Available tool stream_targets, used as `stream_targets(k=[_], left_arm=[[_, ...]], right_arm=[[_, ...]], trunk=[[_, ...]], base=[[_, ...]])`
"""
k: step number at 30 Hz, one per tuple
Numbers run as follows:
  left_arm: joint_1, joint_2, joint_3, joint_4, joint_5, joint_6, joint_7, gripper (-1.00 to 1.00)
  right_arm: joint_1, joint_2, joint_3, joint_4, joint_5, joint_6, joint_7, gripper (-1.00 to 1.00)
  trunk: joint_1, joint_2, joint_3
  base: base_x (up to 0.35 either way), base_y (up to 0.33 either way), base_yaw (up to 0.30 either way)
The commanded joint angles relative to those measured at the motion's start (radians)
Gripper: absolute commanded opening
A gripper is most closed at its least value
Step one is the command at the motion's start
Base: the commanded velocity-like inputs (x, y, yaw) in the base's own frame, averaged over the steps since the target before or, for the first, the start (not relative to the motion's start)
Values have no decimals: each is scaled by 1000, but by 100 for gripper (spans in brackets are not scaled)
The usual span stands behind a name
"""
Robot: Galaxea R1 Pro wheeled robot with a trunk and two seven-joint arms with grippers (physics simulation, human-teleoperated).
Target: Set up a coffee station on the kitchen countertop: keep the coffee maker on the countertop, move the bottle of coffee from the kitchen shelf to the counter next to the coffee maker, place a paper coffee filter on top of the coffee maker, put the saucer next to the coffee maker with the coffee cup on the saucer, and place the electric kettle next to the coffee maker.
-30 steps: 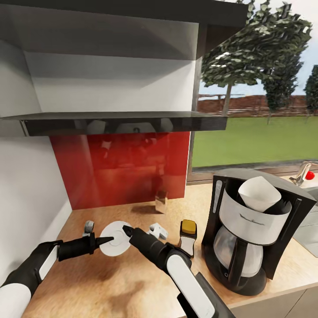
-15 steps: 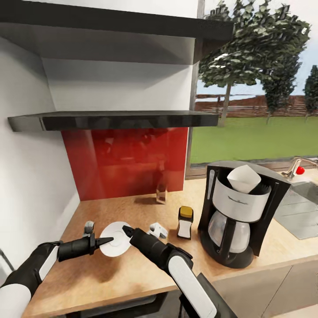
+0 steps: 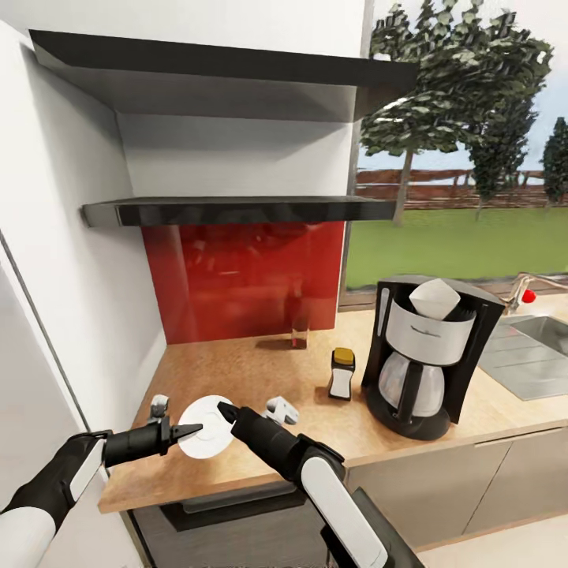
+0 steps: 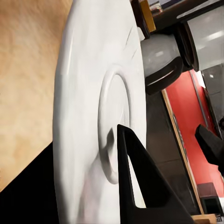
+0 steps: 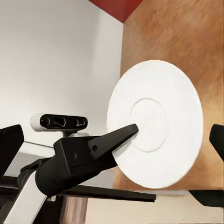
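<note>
Beige kitchen countertop is carrying the coffee maker while the left gripper is pinching the saucer above its near edge — next, carrying it rightward beside the machine — the right gripper's jaws are unreadable.

Two-armed robot in black and white

The left arm and right arm share glossy white shell panels over matte black joints, narrowing into black tapered wrists; each ends in slim, pointed black fingers, with a small grey camera module above the left wrist.
</note>
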Motion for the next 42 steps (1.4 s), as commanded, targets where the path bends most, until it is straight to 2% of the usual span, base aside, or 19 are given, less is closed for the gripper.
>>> stream_targets(k=[1,5,14,34,42], left_arm=[[0,-1,0,0,3,6,1,-100],[1,-3,0,0,2,5,1,-100],[1,-4,0,2,2,5,1,-100],[1,-6,0,2,-2,6,1,-100],[1,0,0,2,0,6,1,-100]], right_arm=[[-1,-6,0,4,-7,1,-6,100],[-1,-21,0,6,-6,1,-5,100],[-1,-21,2,-3,-9,-4,70,100],[-1,-25,0,0,-9,-4,71,100],[-1,-45,2,1,-11,-3,71,100]], trunk=[[0,-1,0],[0,-1,0],[0,-1,0],[0,-1,0],[0,-1,0]], base=[[-15,11,0],[-5,4,0],[0,0,0],[0,0,-3],[0,0,-243]])
